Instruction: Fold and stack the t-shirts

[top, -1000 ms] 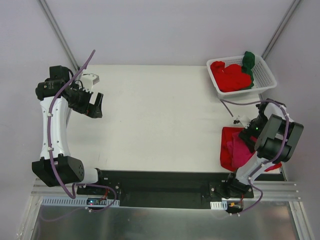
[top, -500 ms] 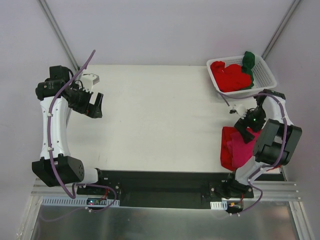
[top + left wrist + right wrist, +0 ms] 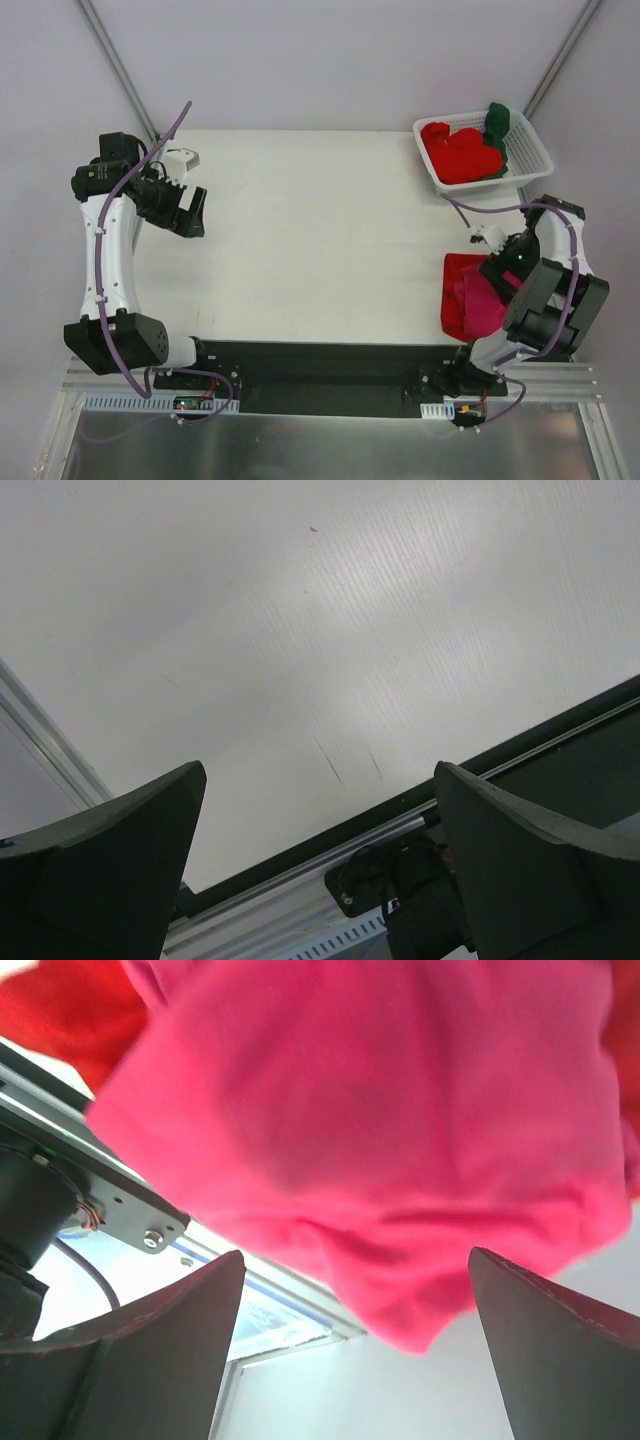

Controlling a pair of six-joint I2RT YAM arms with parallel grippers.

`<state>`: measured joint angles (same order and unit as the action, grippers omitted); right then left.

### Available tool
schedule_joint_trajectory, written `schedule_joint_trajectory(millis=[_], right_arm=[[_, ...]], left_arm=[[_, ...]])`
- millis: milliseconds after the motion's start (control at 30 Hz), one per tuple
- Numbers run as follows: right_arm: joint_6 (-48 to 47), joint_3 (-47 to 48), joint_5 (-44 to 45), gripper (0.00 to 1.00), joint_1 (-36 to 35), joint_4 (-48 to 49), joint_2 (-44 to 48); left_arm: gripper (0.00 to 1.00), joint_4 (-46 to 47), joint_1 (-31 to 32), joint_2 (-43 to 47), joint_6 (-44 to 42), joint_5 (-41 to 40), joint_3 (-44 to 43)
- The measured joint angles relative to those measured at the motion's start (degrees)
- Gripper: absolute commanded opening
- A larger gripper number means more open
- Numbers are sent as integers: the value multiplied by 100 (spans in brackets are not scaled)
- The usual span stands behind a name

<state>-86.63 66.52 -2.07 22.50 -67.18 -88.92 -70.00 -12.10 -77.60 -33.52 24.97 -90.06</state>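
Our left gripper (image 3: pixel 188 213) hangs open over the left side of the table (image 3: pixel 320 230), holding nothing. Its wrist view shows mostly bare tabletop between the spread jaws. Our right gripper (image 3: pixel 503 272) is open too and grips nothing. It is poised just above the pink shirt (image 3: pixel 480 308), which lies on a red shirt (image 3: pixel 455 285) at the table's near right edge. We see more red shirts (image 3: pixel 458 152) and a green shirt (image 3: pixel 497 122) heaped in the basket (image 3: pixel 490 186) at the far right corner.
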Motion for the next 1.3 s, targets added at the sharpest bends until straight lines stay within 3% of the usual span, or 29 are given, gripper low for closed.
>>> schedule_joint_trajectory(millis=[300,733,1033,1300], right_arm=[[-90,-249,275,97,433,-109,380],[-107,-868,684,96,756,-413,1650],[92,-1821,758,97,822,330,1117],[540,-1797,1145,97,837,1091,-153]], left_arm=[[99,-2,0,-20,-20,4,0],[99,0,0,-212,-20,7,-76],[99,-2,0,-378,-17,11,-367],[99,-4,0,-378,-17,13,-378]])
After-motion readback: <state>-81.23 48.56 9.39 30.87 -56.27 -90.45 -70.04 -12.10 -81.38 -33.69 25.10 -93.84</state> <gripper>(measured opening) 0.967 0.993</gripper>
